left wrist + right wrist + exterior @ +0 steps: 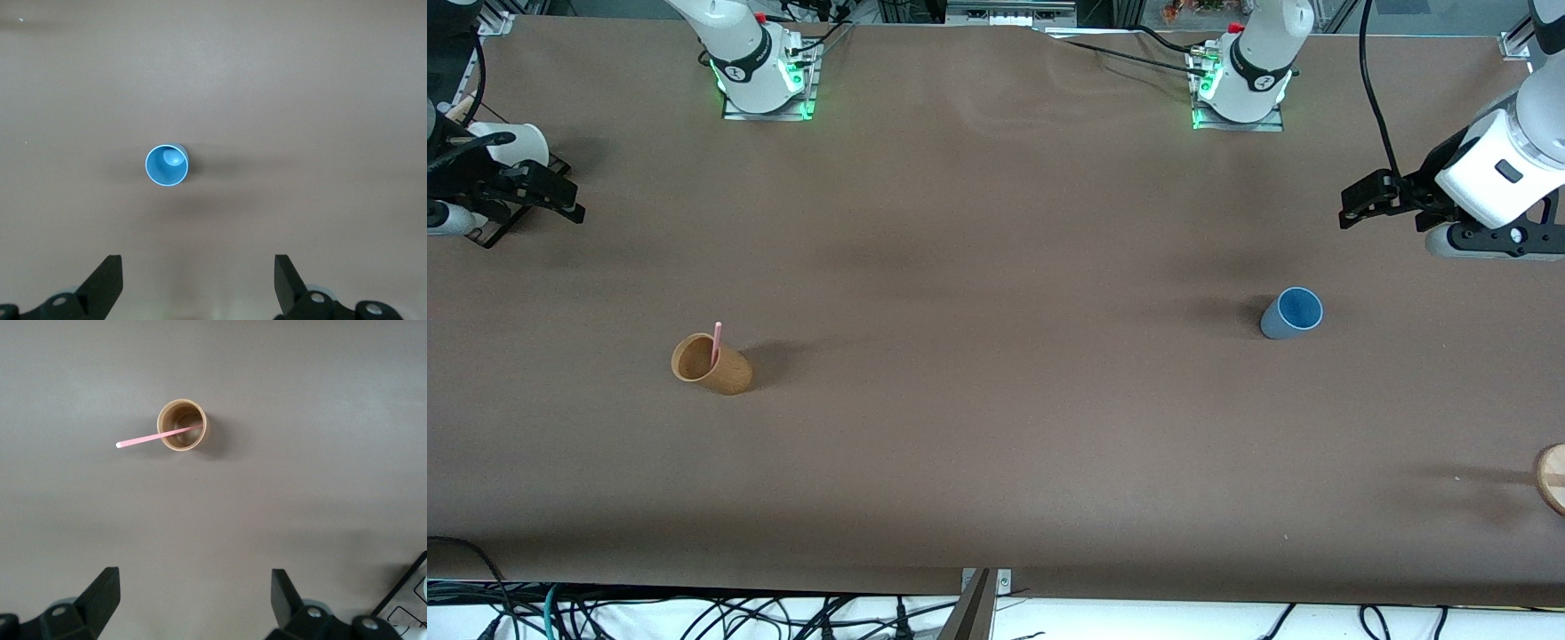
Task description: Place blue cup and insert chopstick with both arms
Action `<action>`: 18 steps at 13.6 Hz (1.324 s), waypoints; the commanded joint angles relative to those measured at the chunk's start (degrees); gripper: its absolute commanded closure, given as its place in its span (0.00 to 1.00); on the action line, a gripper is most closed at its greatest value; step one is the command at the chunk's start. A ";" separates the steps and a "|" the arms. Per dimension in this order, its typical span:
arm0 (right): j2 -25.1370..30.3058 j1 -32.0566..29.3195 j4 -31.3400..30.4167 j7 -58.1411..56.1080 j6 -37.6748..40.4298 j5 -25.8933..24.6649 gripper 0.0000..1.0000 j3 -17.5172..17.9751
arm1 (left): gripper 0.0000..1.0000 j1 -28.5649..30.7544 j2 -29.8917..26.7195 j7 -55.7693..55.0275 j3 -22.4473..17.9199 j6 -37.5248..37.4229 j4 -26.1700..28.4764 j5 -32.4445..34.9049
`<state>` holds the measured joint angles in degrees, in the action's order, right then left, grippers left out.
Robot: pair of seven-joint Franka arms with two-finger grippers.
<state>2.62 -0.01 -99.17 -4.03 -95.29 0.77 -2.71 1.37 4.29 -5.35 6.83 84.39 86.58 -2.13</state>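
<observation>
On the brown table (996,427), toward the left arm's end, the blue cup (1291,313) stands upright and empty, lying at about 7 o'clock from the left gripper (1356,206) in the front view and well apart from it. That gripper hangs high above the table with its fingers (107,283) spread wide, holding nothing. The right gripper (551,191) waits over the right arm's end, fingers (103,597) spread too. At about 5 o'clock from it, well apart, stands the tan cup (711,364) with the chopstick (716,342) leaning inside. Count: 2 cups, 1 chopstick, 2 grippers.
</observation>
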 commanded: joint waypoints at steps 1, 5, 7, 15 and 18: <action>1.51 -0.60 -1.38 0.16 -0.16 -0.86 0.00 0.78 | 0.00 0.21 0.11 0.60 0.20 -0.02 -0.45 0.81; 1.42 -0.60 -0.94 -0.46 0.19 -0.86 0.00 0.78 | 0.00 0.21 0.11 0.60 0.20 -0.02 -0.45 0.81; 1.07 -0.60 -0.76 -0.45 0.10 -0.77 0.00 0.69 | 0.00 0.12 0.11 0.52 0.20 -0.02 -0.45 0.72; 0.98 -0.69 -0.67 -0.54 0.28 -0.60 0.00 0.60 | 0.00 0.56 0.55 0.43 0.20 -0.02 -0.45 0.63; 0.98 -0.69 -0.67 -0.54 0.28 -0.60 0.00 0.52 | 0.00 0.65 2.12 0.52 0.20 -0.02 -0.45 0.63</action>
<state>2.62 -0.02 -99.18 -4.08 -95.26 0.77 -2.65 1.56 5.10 -5.35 6.76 84.39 86.63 -2.13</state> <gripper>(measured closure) 0.000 0.000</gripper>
